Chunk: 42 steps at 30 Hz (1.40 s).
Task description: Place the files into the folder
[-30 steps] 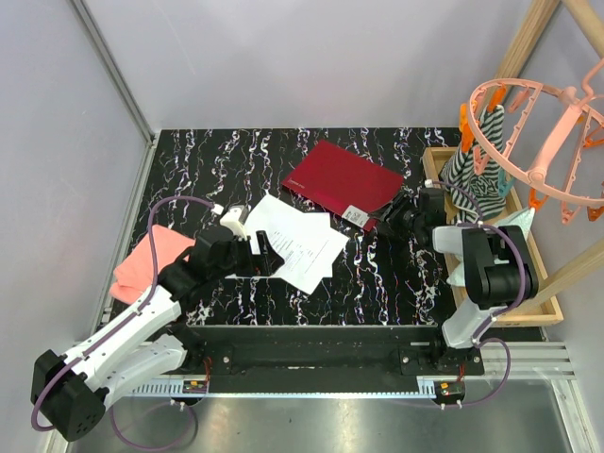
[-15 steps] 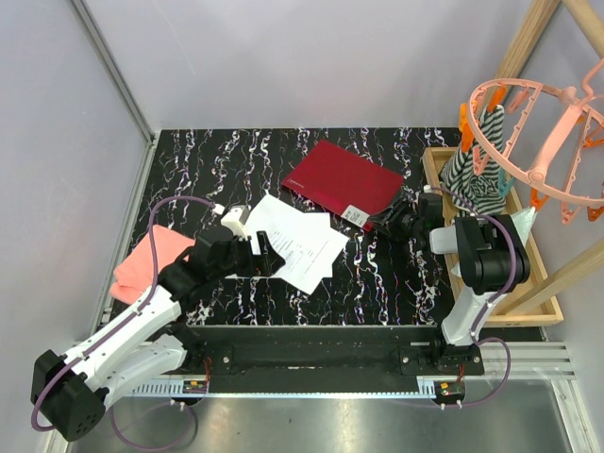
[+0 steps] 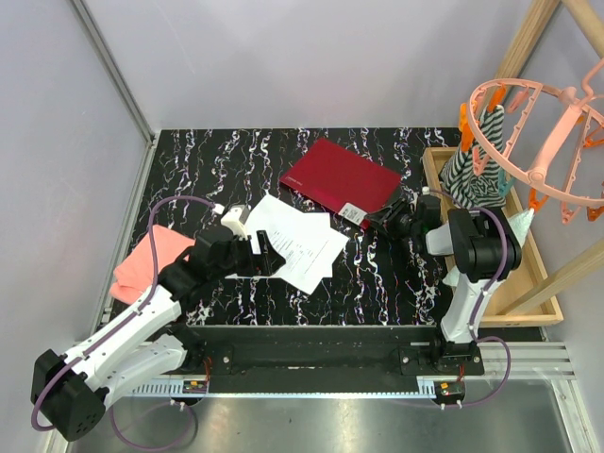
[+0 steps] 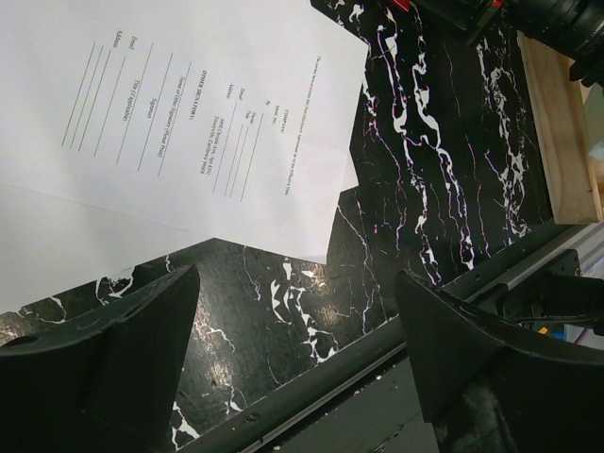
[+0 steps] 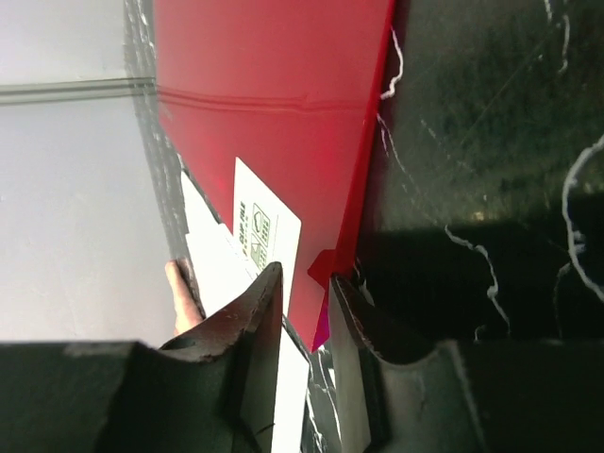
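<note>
Only the right wrist view shows the right gripper (image 5: 304,278) closely: its fingers stand narrowly apart with the near corner edge of the folder (image 5: 274,85) in the gap, though whether they actually pinch it cannot be told. The top view shows only that gripper's tip at the folder's near right corner. The left wrist view shows the print on the files (image 4: 179,104) most clearly, as lines of text. It also shows the left gripper (image 4: 297,276) spread wide, grasping nothing, above the table (image 4: 425,189). From above, the single folder lies with its long axis running from far left to near right, its one white label (image 3: 352,213) at the near right end. The files, at least two overlapping sheets, lie just left of and nearer than the folder, tilted much the same way. One pink cloth (image 3: 149,262) lies well left of the folder.
</note>
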Tool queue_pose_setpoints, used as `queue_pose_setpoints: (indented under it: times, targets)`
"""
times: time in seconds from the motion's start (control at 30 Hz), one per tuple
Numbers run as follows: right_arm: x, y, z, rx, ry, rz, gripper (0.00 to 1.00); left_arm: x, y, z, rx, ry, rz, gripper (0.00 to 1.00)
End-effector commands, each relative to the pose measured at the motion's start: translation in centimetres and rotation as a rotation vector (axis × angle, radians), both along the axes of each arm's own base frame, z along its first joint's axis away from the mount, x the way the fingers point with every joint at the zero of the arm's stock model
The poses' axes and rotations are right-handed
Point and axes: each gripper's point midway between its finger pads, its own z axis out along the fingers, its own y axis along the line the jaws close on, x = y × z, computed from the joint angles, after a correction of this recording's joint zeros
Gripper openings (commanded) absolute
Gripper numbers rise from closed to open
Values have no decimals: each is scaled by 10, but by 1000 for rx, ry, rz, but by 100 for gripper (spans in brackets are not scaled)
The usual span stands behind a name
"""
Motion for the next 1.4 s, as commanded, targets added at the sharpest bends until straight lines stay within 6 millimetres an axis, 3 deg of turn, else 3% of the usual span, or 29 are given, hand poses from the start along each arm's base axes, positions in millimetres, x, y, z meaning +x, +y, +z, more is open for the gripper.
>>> queue_pose_setpoints:
  times: [0.0,0.23,0.3,0.4,0.43,0.57,0.67,0.73,0.77,0.8,0.87,1.0,1.03,1.1,1.17,1.2,1.23,1.3,1.33,1.37]
  targets:
    - [20,5,20,90,-119,-21,34,8,-14,27,-80,-57,-23,87]
    - [42,10,32,138,-213,-62,18,3,-14,37,-107,-53,-20,87]
    - [46,17,38,133,-240,-55,0,3,-11,37,-101,-54,-5,87]
    - [45,23,46,95,-296,-59,0,7,3,34,-70,-30,84,88]
    - [39,33,48,81,-310,-43,0,4,11,25,-43,23,134,89]
    - [13,53,55,-32,-397,-13,0,17,39,26,-1,70,280,90]
    - [-2,67,59,-172,-459,23,0,25,55,23,-14,116,354,92]
    - [-5,66,60,-328,-514,21,0,27,61,20,-39,151,384,92]
    - [-14,78,68,-381,-529,54,0,31,68,19,-64,171,407,92]
    - [-11,71,68,-493,-557,40,0,32,70,18,-75,182,412,92]
    - [-17,83,82,-587,-609,72,0,38,75,16,-108,209,423,91]
    - [-22,82,105,-814,-720,69,0,50,72,15,-163,247,384,90]
    - [-22,84,115,-849,-748,60,0,54,65,24,-203,235,341,90]
    - [-24,88,118,-962,-781,84,0,62,61,32,-234,229,307,90]
    - [-24,96,122,-1034,-815,116,0,73,55,53,-271,192,276,92]
    - [-24,95,124,-1112,-838,123,0,78,52,58,-290,206,282,97]
    - [-28,104,125,-1135,-861,142,0,87,51,76,-311,179,289,98]
    - [-29,105,127,-1213,-896,154,0,98,52,86,-346,216,354,99]
    - [-34,112,128,-1224,-927,162,0,110,54,106,-365,190,392,99]
    - [-35,111,128,-1254,-936,153,0,116,55,113,-379,199,418,99]
